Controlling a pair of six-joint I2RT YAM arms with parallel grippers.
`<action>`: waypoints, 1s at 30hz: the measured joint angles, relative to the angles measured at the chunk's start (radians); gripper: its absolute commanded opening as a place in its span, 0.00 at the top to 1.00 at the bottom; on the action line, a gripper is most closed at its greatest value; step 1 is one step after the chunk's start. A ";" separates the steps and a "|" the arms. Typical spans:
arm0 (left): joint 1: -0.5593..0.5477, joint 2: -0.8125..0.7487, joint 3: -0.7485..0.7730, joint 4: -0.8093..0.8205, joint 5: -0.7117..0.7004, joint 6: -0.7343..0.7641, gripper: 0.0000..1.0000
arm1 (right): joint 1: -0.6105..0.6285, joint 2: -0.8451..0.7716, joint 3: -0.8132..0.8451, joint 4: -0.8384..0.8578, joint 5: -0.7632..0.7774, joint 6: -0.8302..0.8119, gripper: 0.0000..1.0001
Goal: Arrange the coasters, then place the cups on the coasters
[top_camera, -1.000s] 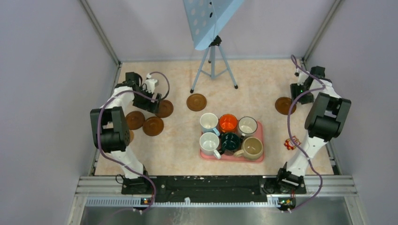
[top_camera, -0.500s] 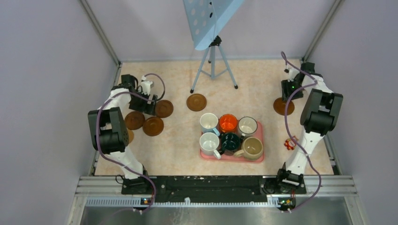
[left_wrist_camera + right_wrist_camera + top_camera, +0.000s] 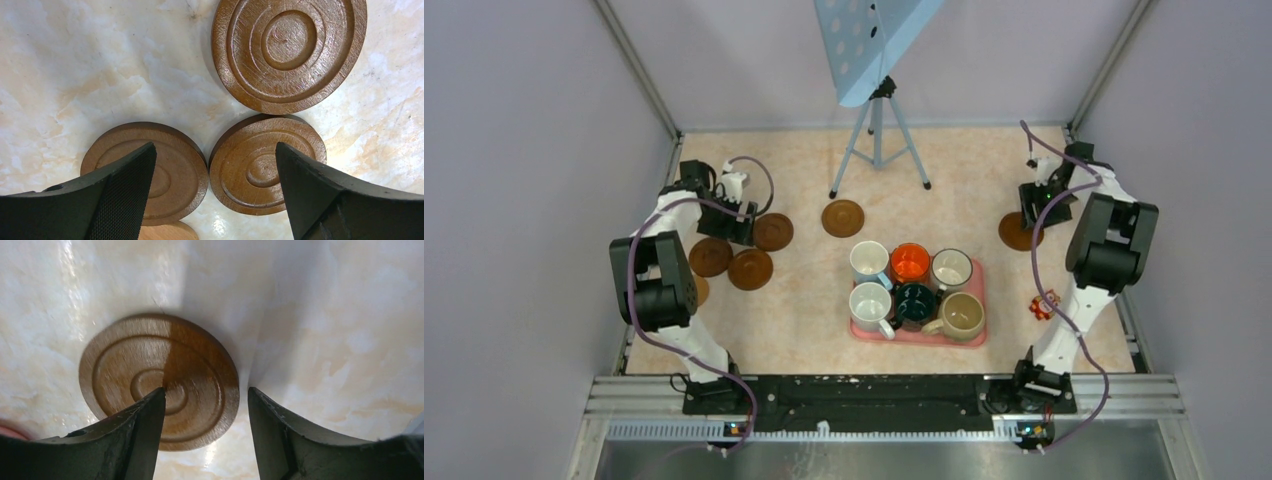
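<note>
Left claw (image 3: 215, 150) spread wide, holding nothing, above three brown coasters (image 3: 290, 50) clustered on left side of worktop (image 3: 804, 310). Small tan coaster (image 3: 167, 233) just beside cluster. Right claw (image 3: 205, 392) spread, pinching nothing, low over single coaster (image 3: 150, 365) near right edge: one finger over its centre, other just past its rim. Another coaster (image 3: 842, 218) lies mid-worktop. Six mugs (image 3: 910, 262) sit together on pink tray (image 3: 914, 338).

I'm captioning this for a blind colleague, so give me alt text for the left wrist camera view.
Three round brown wooden coasters with ringed centres lie on a pale marbled table, one upper right, two side by side below. The open left gripper hangs over the lower two, holding nothing; a lighter tan disc peeks in at the bottom edge.
</note>
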 measured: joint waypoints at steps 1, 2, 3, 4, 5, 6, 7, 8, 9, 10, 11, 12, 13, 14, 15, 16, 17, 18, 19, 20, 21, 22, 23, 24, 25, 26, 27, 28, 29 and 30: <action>0.000 0.000 -0.002 0.002 0.000 -0.001 0.06 | -0.006 -0.006 -0.005 -0.008 0.004 -0.006 0.39; 0.000 0.000 -0.004 0.004 0.001 -0.001 0.06 | -0.014 -0.014 -0.014 -0.015 0.006 -0.014 0.39; 0.000 0.000 -0.005 0.005 0.001 -0.001 0.06 | -0.019 -0.021 -0.027 -0.021 0.010 -0.020 0.40; 0.000 0.000 -0.006 0.008 0.002 -0.002 0.06 | -0.024 -0.031 -0.047 -0.019 0.013 -0.025 0.41; 0.000 0.000 -0.007 0.011 0.003 -0.003 0.06 | -0.026 -0.040 -0.060 -0.018 0.018 -0.026 0.42; 0.000 0.000 -0.009 0.017 0.003 -0.005 0.06 | -0.028 -0.049 -0.074 -0.017 0.020 -0.026 0.44; 0.000 0.000 -0.009 0.017 0.003 -0.005 0.06 | -0.026 -0.057 -0.087 -0.012 0.023 -0.024 0.46; 0.000 0.000 -0.009 0.019 0.003 -0.007 0.06 | -0.023 -0.061 -0.093 -0.006 0.025 -0.022 0.48; 0.000 0.000 -0.009 0.022 0.004 -0.008 0.06 | -0.015 -0.064 -0.100 0.003 0.027 -0.018 0.50; 0.000 0.000 -0.009 0.024 0.004 -0.009 0.06 | -0.003 -0.069 -0.106 0.011 0.038 -0.014 0.52; 0.000 0.000 -0.009 0.024 0.004 -0.009 0.06 | 0.005 -0.072 -0.109 0.019 0.045 -0.012 0.55; 0.000 0.000 -0.009 0.025 0.004 -0.011 0.06 | 0.019 -0.074 -0.111 0.029 0.055 -0.009 0.57; 0.001 0.000 -0.009 0.025 0.003 -0.012 0.06 | 0.035 -0.074 -0.111 0.037 0.060 -0.003 0.59; 0.001 0.000 -0.009 0.025 0.003 -0.012 0.06 | 0.051 -0.074 -0.111 0.045 0.064 0.001 0.61; 0.002 0.000 -0.009 0.026 0.003 -0.012 0.06 | 0.070 -0.074 -0.110 0.052 0.067 0.009 0.64; 0.002 0.000 -0.009 0.027 0.003 -0.012 0.06 | 0.091 -0.074 -0.109 0.057 0.068 0.018 0.66; 0.003 0.000 -0.009 0.028 0.003 -0.012 0.06 | 0.108 -0.074 -0.109 0.059 0.066 0.025 0.68; 0.005 0.000 -0.009 0.029 0.003 -0.013 0.06 | 0.132 -0.073 -0.108 0.060 0.065 0.037 0.71; 0.006 0.000 -0.009 0.031 0.003 -0.013 0.06 | 0.153 -0.070 -0.102 0.057 0.060 0.046 0.73; 0.008 0.000 -0.009 0.031 0.003 -0.015 0.06 | 0.178 -0.062 -0.093 0.057 0.056 0.058 0.74; 0.011 0.000 -0.009 0.031 0.003 -0.018 0.06 | 0.201 -0.052 -0.080 0.056 0.051 0.069 0.76; 0.013 0.000 -0.009 0.031 0.003 -0.022 0.06 | 0.227 -0.039 -0.063 0.058 0.046 0.087 0.79; 0.016 0.000 -0.009 0.031 0.003 -0.026 0.06 | 0.249 -0.027 -0.047 0.059 0.043 0.098 0.82; 0.019 0.000 -0.009 0.031 0.003 -0.030 0.06 | 0.272 -0.015 -0.031 0.061 0.040 0.113 0.85; 0.023 0.000 -0.009 0.031 0.003 -0.034 0.06 | 0.296 -0.001 -0.010 0.064 0.037 0.129 0.90; 0.025 0.000 -0.009 0.031 0.003 -0.036 0.06 | 0.319 0.012 0.008 0.070 0.032 0.145 0.96; 0.027 0.000 -0.009 0.030 0.003 -0.037 0.06 | 0.341 0.024 0.024 0.076 0.025 0.161 1.00; 0.029 0.000 -0.009 0.031 0.003 -0.039 0.06 | 0.360 0.034 0.036 0.082 0.019 0.174 1.00; 0.030 0.000 -0.009 0.030 0.003 -0.040 0.06 | 0.380 0.044 0.049 0.087 0.014 0.189 1.00; 0.031 0.000 -0.009 0.030 0.003 -0.040 0.06 | 0.398 0.052 0.060 0.094 0.010 0.203 1.00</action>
